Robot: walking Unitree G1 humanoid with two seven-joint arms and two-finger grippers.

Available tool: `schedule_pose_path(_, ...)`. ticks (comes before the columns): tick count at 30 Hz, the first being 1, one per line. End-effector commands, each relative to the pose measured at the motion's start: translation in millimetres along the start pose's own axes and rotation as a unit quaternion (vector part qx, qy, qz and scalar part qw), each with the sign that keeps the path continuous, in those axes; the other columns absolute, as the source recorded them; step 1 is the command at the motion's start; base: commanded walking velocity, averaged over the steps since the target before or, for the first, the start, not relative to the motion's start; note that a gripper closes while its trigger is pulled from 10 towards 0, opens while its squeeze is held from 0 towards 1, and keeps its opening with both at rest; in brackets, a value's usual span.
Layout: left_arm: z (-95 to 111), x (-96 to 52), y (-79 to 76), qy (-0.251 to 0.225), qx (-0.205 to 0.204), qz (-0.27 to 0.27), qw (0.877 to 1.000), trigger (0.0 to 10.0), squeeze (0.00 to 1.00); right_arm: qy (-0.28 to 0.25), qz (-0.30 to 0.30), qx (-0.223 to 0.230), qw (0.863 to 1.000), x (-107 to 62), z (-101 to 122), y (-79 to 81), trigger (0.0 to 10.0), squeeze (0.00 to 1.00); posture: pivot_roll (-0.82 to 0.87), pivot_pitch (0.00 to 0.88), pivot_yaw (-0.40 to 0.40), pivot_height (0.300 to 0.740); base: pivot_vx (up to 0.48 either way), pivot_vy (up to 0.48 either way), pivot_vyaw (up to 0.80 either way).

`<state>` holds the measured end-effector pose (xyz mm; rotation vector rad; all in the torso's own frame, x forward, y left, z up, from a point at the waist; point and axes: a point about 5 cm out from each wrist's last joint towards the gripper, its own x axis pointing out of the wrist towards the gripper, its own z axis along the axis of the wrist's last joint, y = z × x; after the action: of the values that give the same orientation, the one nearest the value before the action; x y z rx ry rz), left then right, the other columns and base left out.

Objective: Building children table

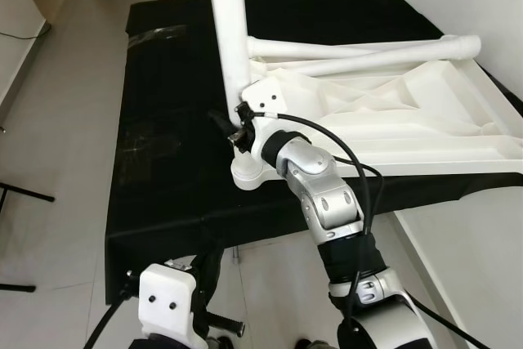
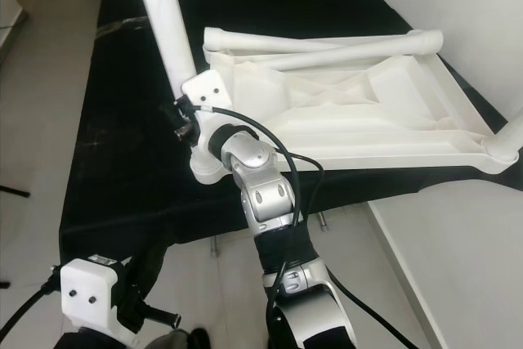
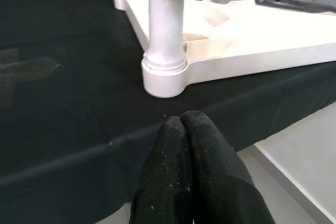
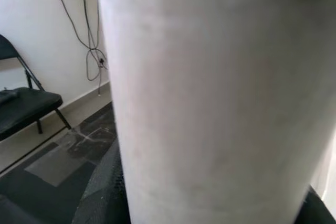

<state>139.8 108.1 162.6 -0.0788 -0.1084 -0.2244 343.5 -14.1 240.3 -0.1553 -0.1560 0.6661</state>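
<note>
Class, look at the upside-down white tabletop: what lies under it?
The tabletop lies on a black cloth that drapes over the front edge. Whatever supports the cloth is covered. An upright leg, held by the right gripper, stands in its corner socket.

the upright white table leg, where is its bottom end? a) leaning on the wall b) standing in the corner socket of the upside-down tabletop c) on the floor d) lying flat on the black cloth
b: the upright white table leg stands in the corner socket of the upside-down white tabletop, with the right end effector clamped on it just above that corner.
</note>
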Motion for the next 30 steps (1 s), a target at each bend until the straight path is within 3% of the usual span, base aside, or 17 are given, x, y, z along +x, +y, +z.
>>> schedule_pose_path(1,-5.3,-1.0,-0.1,0.017,-0.004,-0.002,1.000,10.0,0.00,0.014,0.042,0.034,0.998,12.4,-3.0,41.8,0.0,0.00,0.00,0.224,0.002,0.740,0.000,0.000,0.00)
schedule_pose_path(3,-5.4,0.0,-0.4,0.015,-0.004,0.000,1.000,10.0,0.00,0.011,0.081,0.032,0.996,15.4,3.7,57.2,0.0,0.00,0.00,0.221,-0.008,0.740,0.000,0.000,0.00)
schedule_pose_path(4,-5.4,0.0,-0.4,0.015,-0.004,0.000,1.000,10.0,0.00,0.011,0.081,0.032,0.996,15.4,3.7,57.2,0.0,0.00,0.00,0.221,-0.008,0.740,0.000,0.000,0.00)
schedule_pose_path(5,-5.1,0.3,-0.4,0.014,-0.004,0.003,1.000,10.0,0.00,0.001,0.098,0.034,0.995,15.6,7.3,61.1,10.0,0.00,0.00,0.221,-0.010,0.740,0.000,0.000,0.00)
schedule_pose_path(7,-5.0,0.7,-0.7,0.013,-0.003,0.004,1.000,10.0,0.00,-0.015,0.122,0.050,0.991,15.1,12.0,64.1,10.0,0.00,0.00,0.220,-0.011,0.740,0.000,0.000,0.00)
schedule_pose_path(8,-4.9,1.0,-0.8,0.012,-0.003,0.004,1.000,10.0,0.00,-0.026,0.136,0.063,0.988,14.6,15.3,65.3,10.0,1.00,0.00,0.220,-0.011,0.740,0.000,0.000,0.00)
schedule_pose_path(13,-4.6,1.2,-1.4,0.012,-0.004,0.003,1.000,10.0,0.00,-0.058,0.200,0.084,0.975,9.1,25.3,66.5,10.0,1.00,0.00,0.223,-0.010,0.740,0.000,0.000,0.00)
schedule_pose_path(15,-4.0,1.3,-3.0,0.011,-0.006,0.001,1.000,10.0,0.00,-0.103,0.329,0.071,0.936,-4.3,36.2,58.4,10.0,1.00,0.00,0.228,-0.013,0.740,0.000,0.000,0.00)
schedule_pose_path(16,-3.8,1.0,-3.7,0.011,-0.007,0.001,1.000,10.0,0.00,-0.113,0.374,0.058,0.919,-9.4,37.8,52.5,10.0,0.05,0.01,0.229,-0.014,0.740,0.000,0.000,0.00)
schedule_pose_path(17,-3.8,1.0,-3.7,0.011,-0.007,0.001,1.000,10.0,0.00,-0.113,0.374,0.058,0.919,-9.4,37.8,52.5,10.0,0.05,0.01,0.229,-0.014,0.740,0.000,0.000,0.00)
schedule_pose_path(19,-3.5,0.2,-4.7,0.011,-0.008,0.001,1.000,10.0,0.00,-0.105,0.442,0.027,0.891,-15.7,34.3,41.5,10.0,0.00,0.01,0.233,-0.017,0.740,0.000,0.000,0.00)
schedule_pose_path(20,-3.5,0.2,-4.7,0.011,-0.008,0.001,1.000,10.0,0.00,-0.105,0.442,0.027,0.891,-15.7,34.3,41.5,10.0,0.00,0.01,0.233,-0.017,0.740,0.000,0.000,0.00)
schedule_pose_path(23,-2.7,-1.9,-5.7,0.012,-0.007,0.002,1.000,10.0,0.00,-0.072,0.505,-0.020,0.860,-17.8,27.6,21.8,10.0,0.00,0.03,0.239,-0.018,0.740,0.000,0.000,0.00)
schedule_pose_path(30,-2.3,-5.3,-6.2,0.016,-0.006,0.002,1.000,10.0,0.00,-0.053,0.530,-0.029,0.846,-11.3,31.1,9.1,10.0,0.00,0.04,0.247,-0.011,0.740,0.000,0.000,0.00)
